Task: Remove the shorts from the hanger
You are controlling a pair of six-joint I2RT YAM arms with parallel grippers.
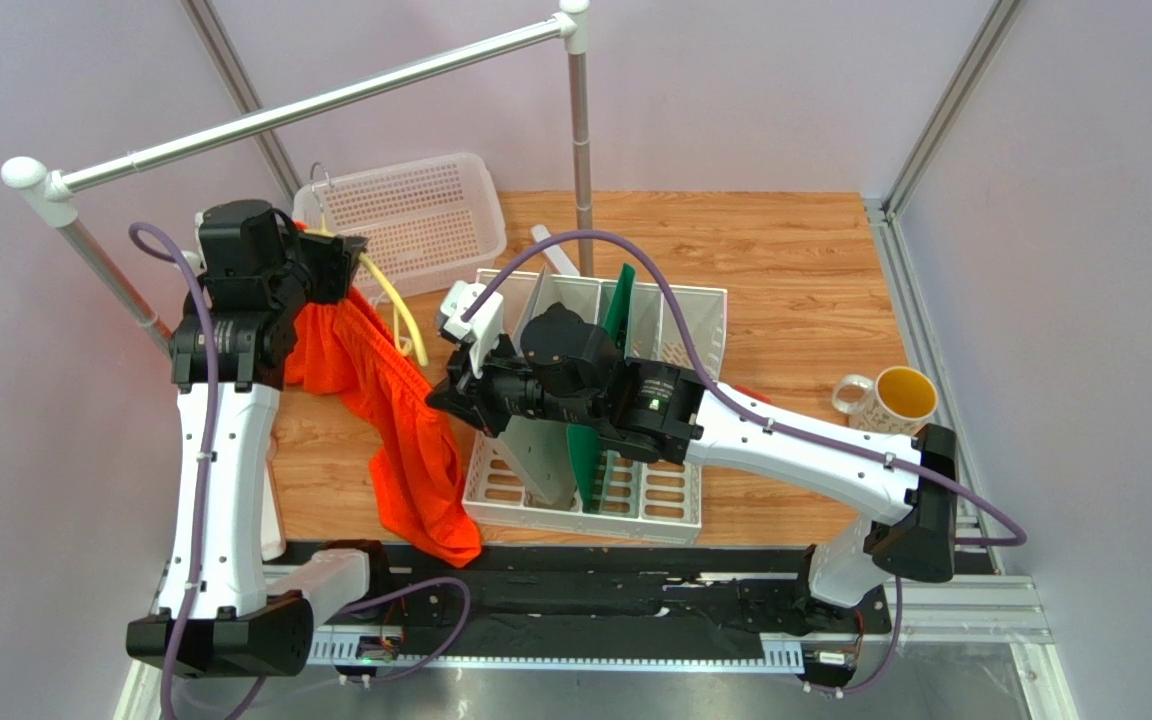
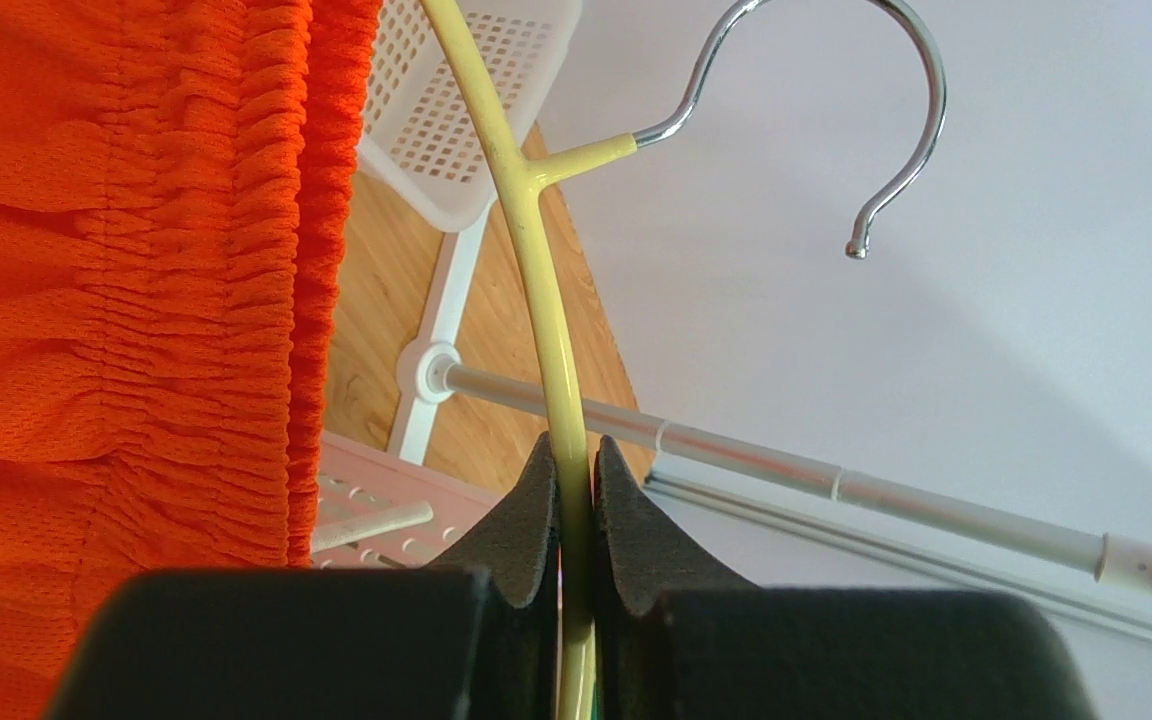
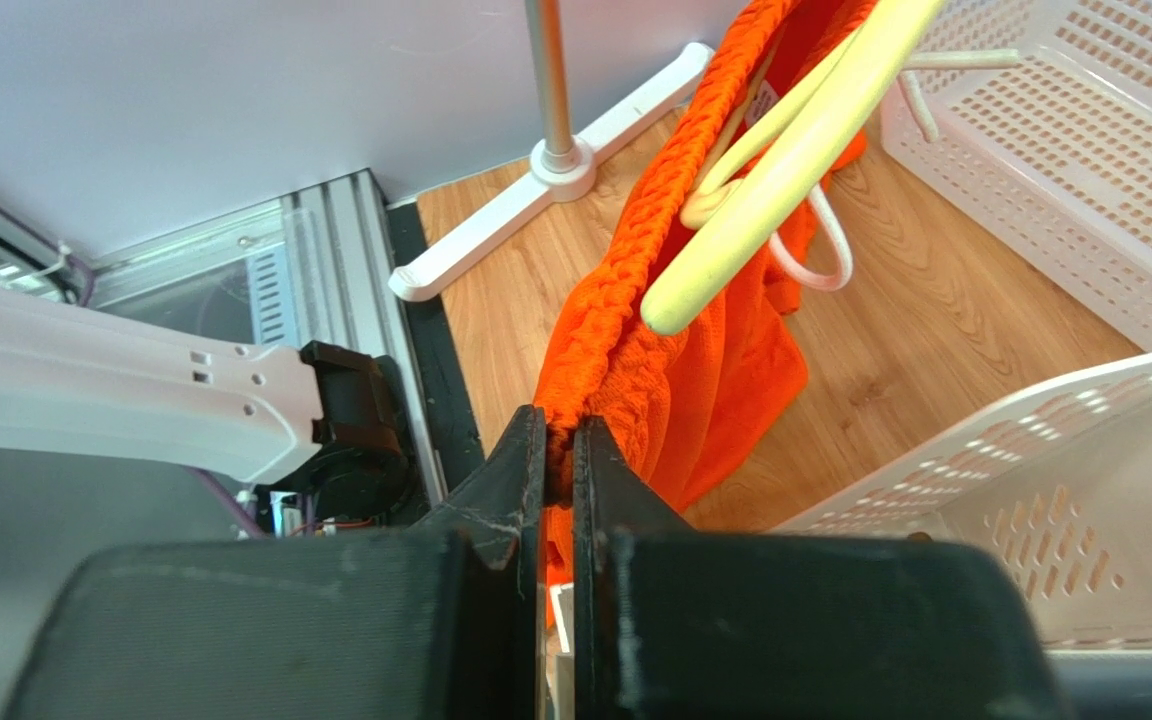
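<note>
The bright orange shorts hang at the left, draped down toward the table's near edge. The pale-yellow hanger has a silver hook free in the air, off the rail. My left gripper is shut on the hanger's yellow bar; it shows by the shorts' top in the top view. My right gripper is shut on the shorts' gathered waistband, just below the hanger's end. It shows in the top view at the shorts' right edge.
A silver rail pole on two uprights spans the back left. A white perforated basket sits behind the shorts. A white file rack with green and grey dividers lies under my right arm. A yellow-lined mug stands at the right.
</note>
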